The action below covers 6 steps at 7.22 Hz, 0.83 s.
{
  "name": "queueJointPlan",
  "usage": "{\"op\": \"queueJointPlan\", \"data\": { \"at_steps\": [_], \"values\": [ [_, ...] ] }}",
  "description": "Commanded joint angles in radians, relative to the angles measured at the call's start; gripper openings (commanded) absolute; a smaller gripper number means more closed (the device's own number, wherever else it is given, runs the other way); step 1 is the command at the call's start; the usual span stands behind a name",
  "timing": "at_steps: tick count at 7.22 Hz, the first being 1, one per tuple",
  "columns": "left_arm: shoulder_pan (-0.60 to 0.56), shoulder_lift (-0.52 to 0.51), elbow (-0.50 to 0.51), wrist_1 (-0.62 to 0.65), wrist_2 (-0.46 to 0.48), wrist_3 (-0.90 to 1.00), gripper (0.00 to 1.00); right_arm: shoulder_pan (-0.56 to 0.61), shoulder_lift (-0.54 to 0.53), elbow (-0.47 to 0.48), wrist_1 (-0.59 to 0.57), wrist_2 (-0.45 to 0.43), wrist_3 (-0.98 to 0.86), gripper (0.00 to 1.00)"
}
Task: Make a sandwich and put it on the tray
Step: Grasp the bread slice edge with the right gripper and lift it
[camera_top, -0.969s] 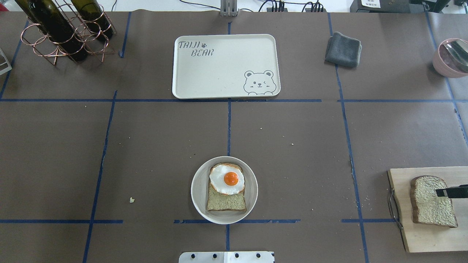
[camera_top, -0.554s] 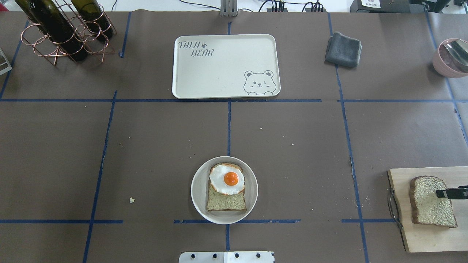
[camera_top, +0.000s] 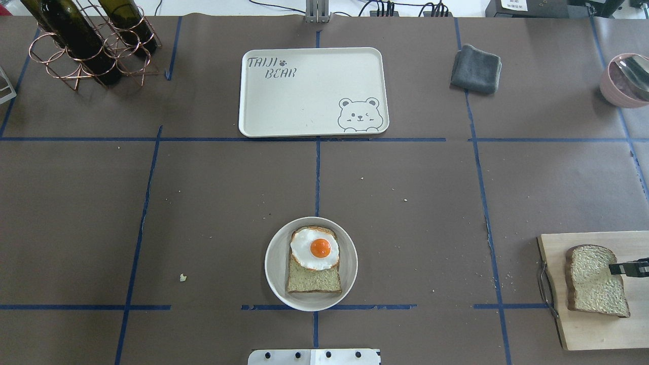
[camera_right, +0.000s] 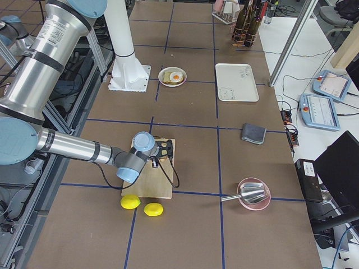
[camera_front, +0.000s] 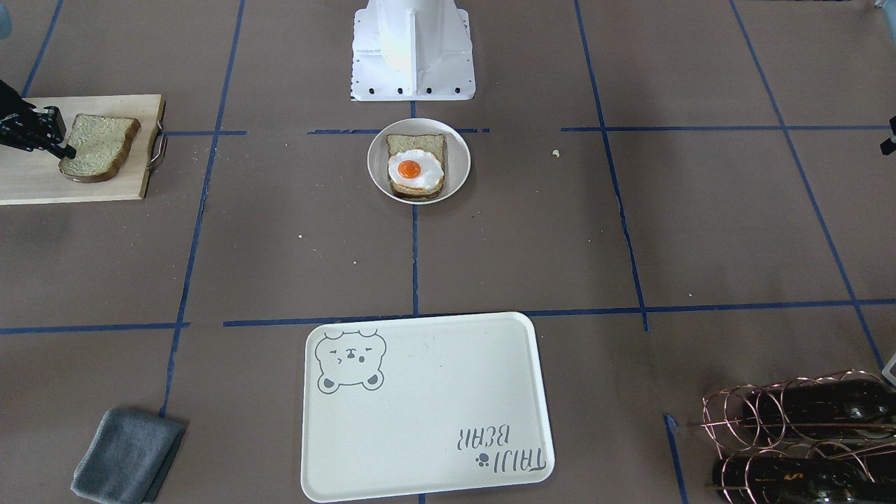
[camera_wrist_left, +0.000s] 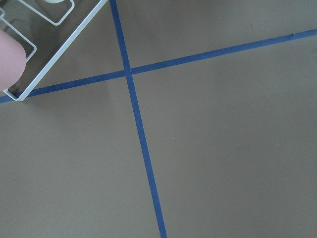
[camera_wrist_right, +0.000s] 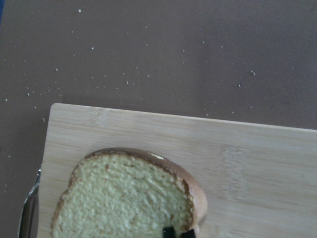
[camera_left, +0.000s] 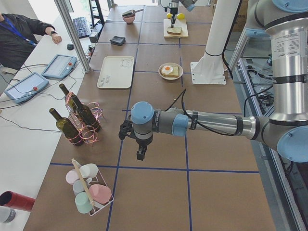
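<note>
One bread slice lies on a small round white plate near the robot, with the fried egg on its far half. The second bread slice lies on the wooden cutting board at the right. My right gripper reaches in from the right and pinches that slice's right edge; its fingertips show at the crust in the right wrist view. The white bear tray lies at the far middle with nothing on it. My left gripper hangs over bare table far left; I cannot tell its state.
A copper rack with wine bottles stands far left. A grey cloth and a pink bowl with a spoon are far right. Two lemons lie beside the board. A cup rack sits near my left gripper.
The slice on the cutting board has shifted slightly left and turned a little. The right gripper's finger has drawn back toward the slice's right edge.
</note>
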Motion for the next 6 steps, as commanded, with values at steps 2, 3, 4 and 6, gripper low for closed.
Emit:
{"op": "queueJointPlan", "data": {
  "at_steps": [2,3,4,6],
  "values": [
    [0.0,0.0,-0.004,0.0,0.0,0.0,1.0,0.093,0.032,0.029,-0.012,0.19,0.03,0.0],
    [0.0,0.0,-0.004,0.0,0.0,0.0,1.0,0.122,0.058,0.032,-0.009,0.227,0.043,0.0],
    [0.0,0.0,-0.006,0.002,0.0,0.0,1.0,0.132,0.114,0.039,-0.009,0.272,0.046,0.0],
    [0.0,0.0,-0.006,0.002,0.0,0.0,1.0,0.129,0.275,0.036,-0.013,0.291,0.147,0.0]
  ]
}}
